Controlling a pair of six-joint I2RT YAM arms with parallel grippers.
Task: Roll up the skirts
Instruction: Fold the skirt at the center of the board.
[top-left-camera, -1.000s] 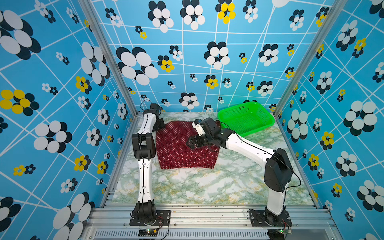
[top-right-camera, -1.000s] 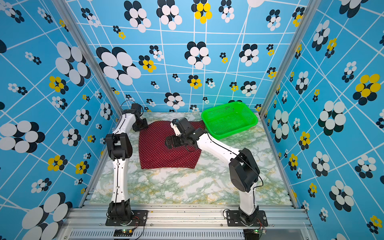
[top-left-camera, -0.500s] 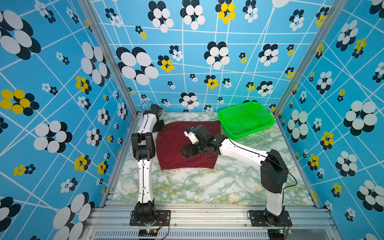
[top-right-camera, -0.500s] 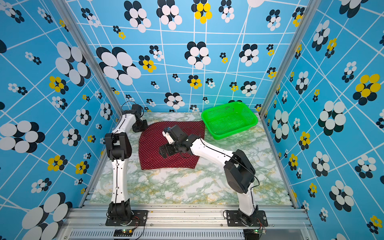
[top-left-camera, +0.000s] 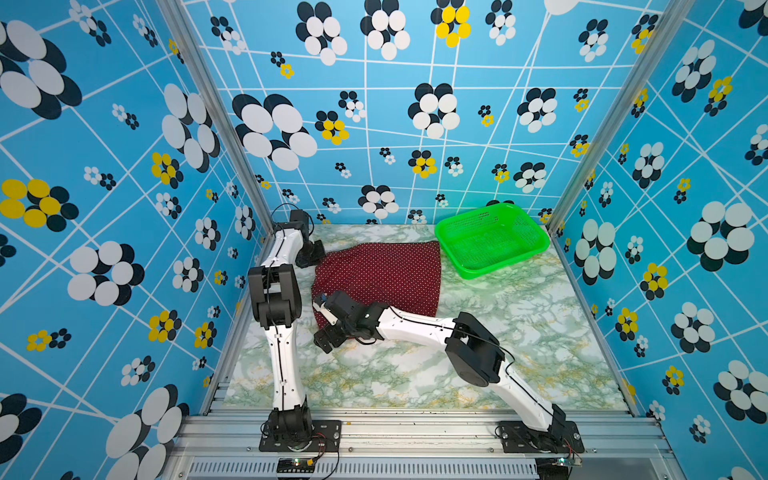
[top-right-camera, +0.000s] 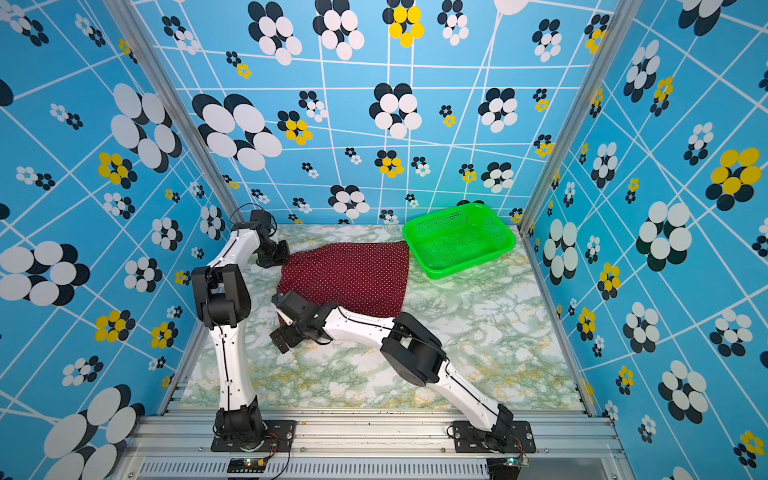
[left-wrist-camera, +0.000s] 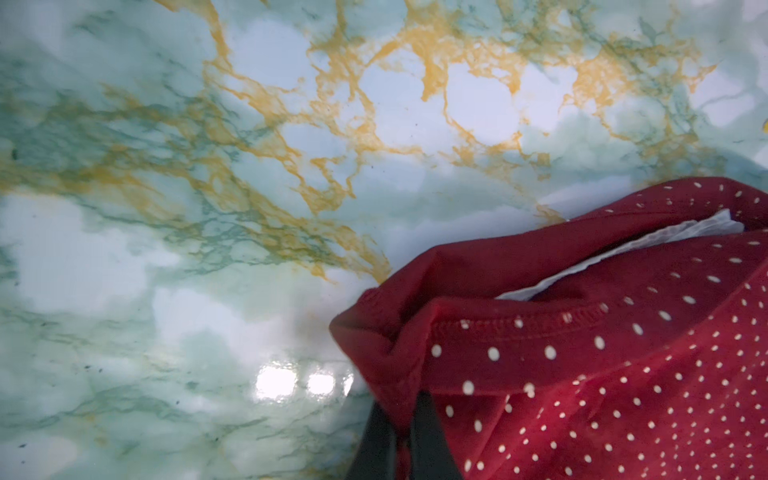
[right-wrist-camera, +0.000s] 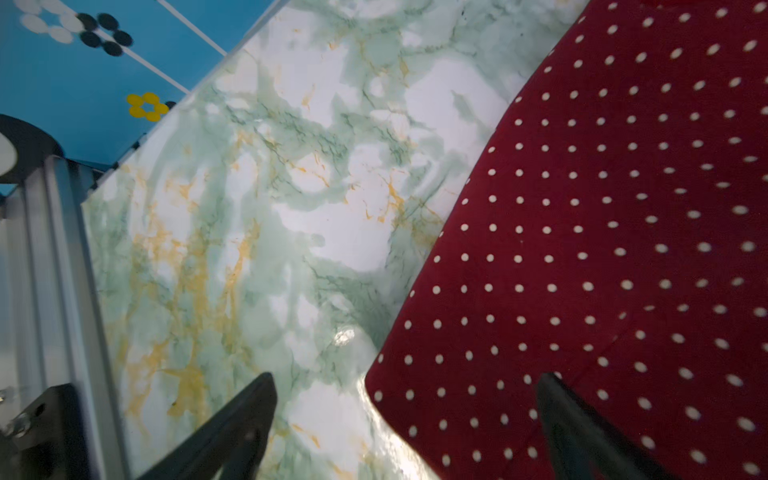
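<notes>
The skirts are one maroon polka-dot skirt (top-left-camera: 376, 276) (top-right-camera: 347, 276), lying flat on the marble table at the back left. My left gripper (top-left-camera: 309, 257) (top-right-camera: 276, 257) is at the skirt's far left corner. In the left wrist view it (left-wrist-camera: 403, 415) is shut on a bunched fold of the skirt (left-wrist-camera: 582, 353) at the hem band; a white label (left-wrist-camera: 623, 253) shows inside. My right gripper (top-left-camera: 328, 338) (top-right-camera: 284, 338) stands open at the near left corner. In the right wrist view its fingers (right-wrist-camera: 257, 399) straddle the edge of the skirt (right-wrist-camera: 602, 228), one over bare table, one over the cloth.
A green mesh basket (top-left-camera: 507, 262) (top-right-camera: 473, 259) stands at the back right, touching the skirt's far right corner. Marble table (top-left-camera: 415, 374) stretches bare in front and to the right. The left wall's metal rail (right-wrist-camera: 54, 291) runs close to my left arm.
My left gripper has closed on the skirt's far left corner. My right arm has swung from the skirt's middle toward the front, down to its near left corner, staying open.
</notes>
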